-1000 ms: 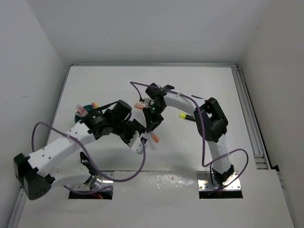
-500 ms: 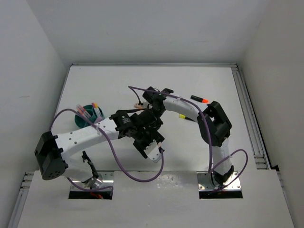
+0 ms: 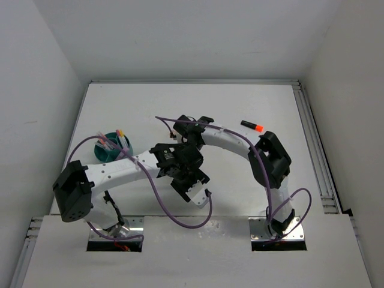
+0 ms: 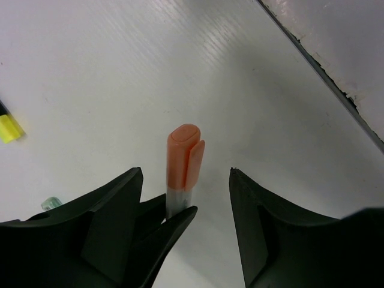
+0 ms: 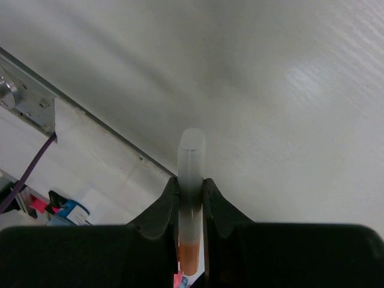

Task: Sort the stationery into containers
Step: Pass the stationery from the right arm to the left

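Left gripper (image 4: 186,174) swung in under your right gripper (image 5: 191,180): spread beside orange-capped pen (image 4: 183,159) (right clamps clear pen (image 5: 192,150)).

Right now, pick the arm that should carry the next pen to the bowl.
Left, probably. The right tool is shut on a clear-ended pen, ready to pass to the left tool. The left tool is open, an orange-capped pen between its fingers, so it must close first.

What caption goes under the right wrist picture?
Right gripper pinching a clear and orange pen over the white table.
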Tool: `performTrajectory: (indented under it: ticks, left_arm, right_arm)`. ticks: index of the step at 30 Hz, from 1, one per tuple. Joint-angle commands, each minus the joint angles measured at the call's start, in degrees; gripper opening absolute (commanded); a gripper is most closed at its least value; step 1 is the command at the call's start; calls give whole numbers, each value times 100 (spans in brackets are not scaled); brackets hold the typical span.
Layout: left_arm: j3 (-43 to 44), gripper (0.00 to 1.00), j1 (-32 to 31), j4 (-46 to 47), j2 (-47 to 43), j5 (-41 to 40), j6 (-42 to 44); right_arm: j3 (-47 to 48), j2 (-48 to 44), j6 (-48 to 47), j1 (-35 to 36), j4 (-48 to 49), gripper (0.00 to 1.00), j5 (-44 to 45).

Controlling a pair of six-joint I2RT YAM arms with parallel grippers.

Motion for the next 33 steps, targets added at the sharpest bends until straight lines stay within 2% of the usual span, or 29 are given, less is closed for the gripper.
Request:
performTrajectory:
  ticks: [1, 6, 9, 12, 13, 15, 16, 18, 19, 20, 22, 25, 26, 27, 28, 31, 33]
  left_arm:
    - [-19, 65, -65, 117, 108, -6, -27]
    - [-36, 62, -109, 161, 240, 108, -89]
    - [-36, 54, -144, 135, 311, 117, -106]
    - [-45, 37, -144, 108, 311, 222, -80]
    - [-36, 23, -144, 100, 311, 248, -80]
    - [-19, 11, -144, 108, 311, 344, -176]
    - [-19, 6, -144, 126, 302, 389, -237]
    - [-10, 2, -136, 222, 259, 459, -492]
    - [-36, 1, -101, 336, 215, 486, -606]
    - [-36, 0, -39, 389, 118, 512, -825]
    - [-62, 0, 179, 529, -31, 679, -1177]
    - [-150, 0, 705, 1221, -444, 1021, -2318]
    - [-211, 0, 874, 1459, -767, 1126, -3148]
    - [-273, 0, 1015, 1697, -970, 1110, -3608]
    - [-439, 0, 1364, 2178, -1164, 1040, -4466]
    - [-616, 0, 2201, 2604, -2103, 541, -5533]
    - [-625, 0, 2875, 2578, -2386, 337, -5748]
  right_arm:
    - [207, -333, 80, 76, -44, 0, 120]
    - [189, -359, 124, 112, -44, 0, 208]
    - [215, -359, 124, 120, -44, 0, 217]
    - [215, -359, 115, 112, -52, 0, 234]
    - [224, -359, 106, 120, -44, 0, 243]
    - [224, -359, 89, 112, -44, 0, 208]
    - [224, -359, 71, 112, -44, 11, 156]
    - [215, -455, 1, 59, 17, 43, -19]
    - [207, -500, -69, 24, 18, 71, -38]
    - [206, -544, -139, -28, 26, 80, -55]
    - [241, -684, -367, -283, -9, 90, -99]
    - [347, -904, -474, -854, -26, 90, -108]
    - [338, -965, -439, -1020, 9, 90, -143]
    - [321, -1079, -421, -1344, 44, 90, -161]
    - [242, -1141, -404, -1487, 70, 90, -179]
    - [-73, -1378, -421, -1935, 211, 90, -231]
    - [-267, -1466, -421, -2138, 290, 90, -240]
